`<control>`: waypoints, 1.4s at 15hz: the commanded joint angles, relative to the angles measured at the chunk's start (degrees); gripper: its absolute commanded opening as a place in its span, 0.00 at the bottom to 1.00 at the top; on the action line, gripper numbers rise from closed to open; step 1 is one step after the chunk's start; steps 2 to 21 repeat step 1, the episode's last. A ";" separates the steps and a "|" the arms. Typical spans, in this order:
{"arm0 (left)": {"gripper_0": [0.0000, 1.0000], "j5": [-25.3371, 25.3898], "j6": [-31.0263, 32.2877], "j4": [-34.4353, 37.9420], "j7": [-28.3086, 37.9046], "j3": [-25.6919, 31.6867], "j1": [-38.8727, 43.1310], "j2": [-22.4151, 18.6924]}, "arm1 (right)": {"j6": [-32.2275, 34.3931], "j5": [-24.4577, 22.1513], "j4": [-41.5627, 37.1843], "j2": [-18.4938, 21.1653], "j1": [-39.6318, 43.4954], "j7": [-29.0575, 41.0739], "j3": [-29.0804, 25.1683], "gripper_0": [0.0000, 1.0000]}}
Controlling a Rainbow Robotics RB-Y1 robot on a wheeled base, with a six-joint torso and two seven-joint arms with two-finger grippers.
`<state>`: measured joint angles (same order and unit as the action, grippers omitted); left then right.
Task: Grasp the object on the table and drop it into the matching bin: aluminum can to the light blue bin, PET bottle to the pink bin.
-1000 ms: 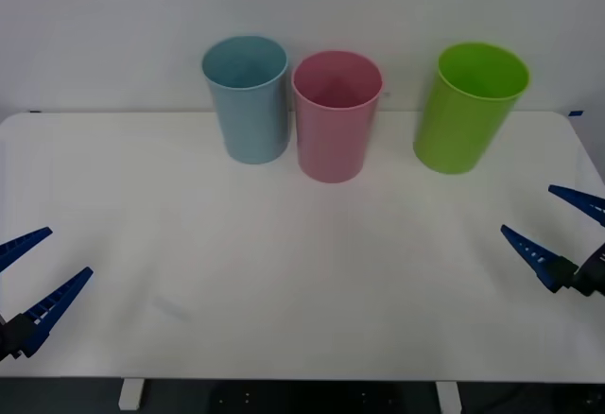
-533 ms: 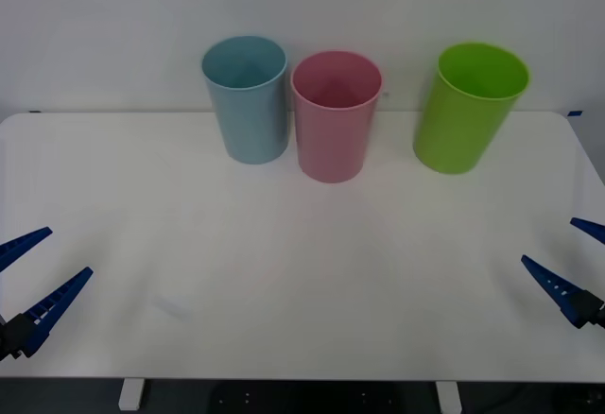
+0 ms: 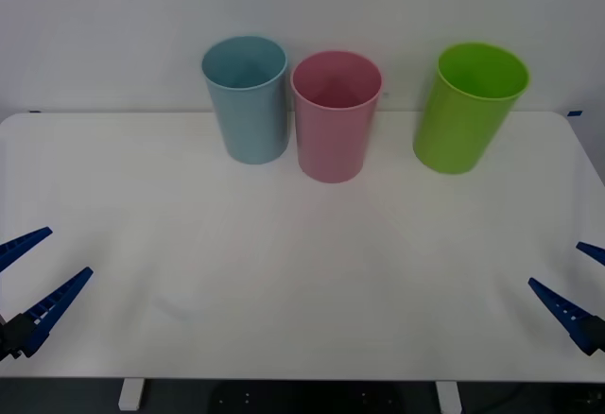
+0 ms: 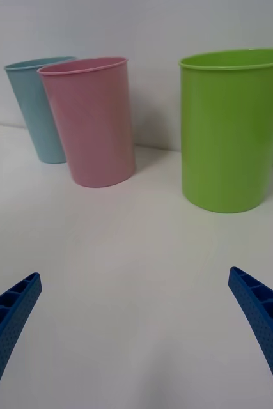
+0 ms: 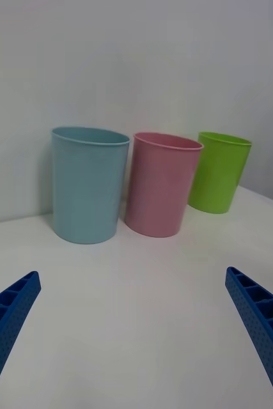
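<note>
PET bottle first, and where it is I cannot tell: hidden, at a guess down inside a bin behind a wall I can't see through. So nothing on its looks either.

From the front, the table (image 3: 284,272) runs wide and white, with three bins along its far edge: the light blue bin (image 3: 248,102) on the left, the pink bin (image 3: 336,121) just beside it near the middle, and a lime green bin (image 3: 468,112) well apart to the right. The left gripper (image 3: 69,251) hangs high at the near left corner, fingers spread and holding nothing. The right gripper (image 3: 556,263) sits at the near right edge, fingers likewise apart.

The right wrist view has two blue ribbed fingers (image 4: 257,313) wide apart over plain tabletop, with the green bin closest, pink beyond it and blue farthest.

In the left wrist view the order runs the other way (blue nearest this arm), and its fingers (image 5: 257,319) are splayed with nothing between them.

As for handling, I'd judge such a bottle light, smooth and a bit slippery, with thin walls that give under a hard squeeze. The sensible hold would be across the body at mid-height, firm but not crushing, never by the cap. With both claws empty, the sorting may well be done.
</note>
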<state>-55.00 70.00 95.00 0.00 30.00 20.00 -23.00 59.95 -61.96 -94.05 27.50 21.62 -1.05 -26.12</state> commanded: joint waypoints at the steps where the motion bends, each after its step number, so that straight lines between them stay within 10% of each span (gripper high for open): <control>1: 1.00 0.00 0.00 0.00 0.00 0.00 0.00 0.00 | -0.01 -0.01 0.01 0.01 0.00 0.00 0.01 1.00; 21: 1.00 0.00 0.00 0.00 0.00 0.00 0.00 0.00 | -0.01 -0.01 0.01 0.01 0.00 0.00 0.01 1.00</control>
